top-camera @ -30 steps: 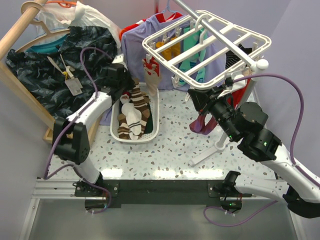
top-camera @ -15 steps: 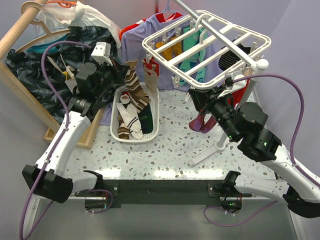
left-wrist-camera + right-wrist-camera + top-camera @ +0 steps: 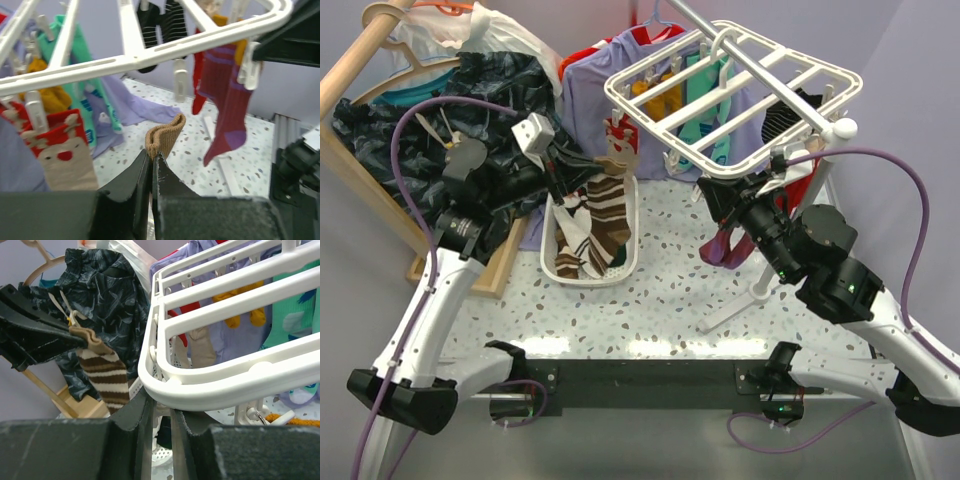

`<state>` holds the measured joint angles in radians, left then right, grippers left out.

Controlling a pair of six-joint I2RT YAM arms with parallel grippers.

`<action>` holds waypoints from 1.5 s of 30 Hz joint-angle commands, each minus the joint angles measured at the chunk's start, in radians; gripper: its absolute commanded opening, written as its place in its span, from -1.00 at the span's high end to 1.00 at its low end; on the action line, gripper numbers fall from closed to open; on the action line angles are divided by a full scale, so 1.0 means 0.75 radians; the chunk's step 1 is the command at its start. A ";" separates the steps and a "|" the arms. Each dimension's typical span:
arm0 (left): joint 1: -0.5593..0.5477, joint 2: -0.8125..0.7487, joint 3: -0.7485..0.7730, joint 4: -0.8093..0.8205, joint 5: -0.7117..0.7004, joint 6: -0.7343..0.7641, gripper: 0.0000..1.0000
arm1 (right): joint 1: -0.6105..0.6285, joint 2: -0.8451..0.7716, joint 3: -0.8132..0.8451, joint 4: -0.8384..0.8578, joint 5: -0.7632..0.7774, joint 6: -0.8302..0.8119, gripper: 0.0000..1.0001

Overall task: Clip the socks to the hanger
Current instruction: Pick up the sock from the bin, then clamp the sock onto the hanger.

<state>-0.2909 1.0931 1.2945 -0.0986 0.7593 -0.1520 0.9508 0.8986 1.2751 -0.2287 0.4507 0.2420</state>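
From my overhead view, the left gripper (image 3: 578, 172) is closed flat on the cuff of a brown striped sock (image 3: 605, 205). It holds the sock in the air over a white slotted basket (image 3: 623, 268), just below the near-left corner of the hanger (image 3: 660, 128). More striped socks lie in the basket.

My left wrist camera shows the tan cuff folded between the pressed-together fingers, with the white bars overhead. A maroon sock (image 3: 225, 110) hangs clipped at the right. A red sock (image 3: 62, 150) with a reindeer face hangs at the left.

The right gripper (image 3: 159, 415) sits directly under the frame's rim. Its jaws are nearly together and I cannot tell whether they pinch anything.

A hang tag (image 3: 60, 302) on the dark shorts is too small to read.
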 commanded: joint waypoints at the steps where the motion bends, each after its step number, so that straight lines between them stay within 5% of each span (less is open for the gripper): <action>1: -0.068 -0.011 -0.014 0.017 0.223 0.082 1.00 | 0.002 -0.016 0.053 -0.020 0.009 -0.030 0.76; 5: -0.295 0.052 0.014 -0.014 0.110 0.139 1.00 | 0.002 -0.016 0.055 -0.008 -0.030 -0.038 0.75; 14: -0.436 0.162 0.049 0.111 0.041 0.051 1.00 | 0.002 -0.016 0.042 0.039 -0.182 -0.087 0.74; 45: -0.528 0.263 0.162 0.293 0.051 -0.081 1.00 | 0.002 0.011 0.049 0.031 -0.294 -0.149 0.74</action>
<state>-0.6804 1.2953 1.3838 0.0273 0.7750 -0.1646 0.9478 0.8993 1.2888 -0.2054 0.2703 0.1486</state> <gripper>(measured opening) 0.072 0.171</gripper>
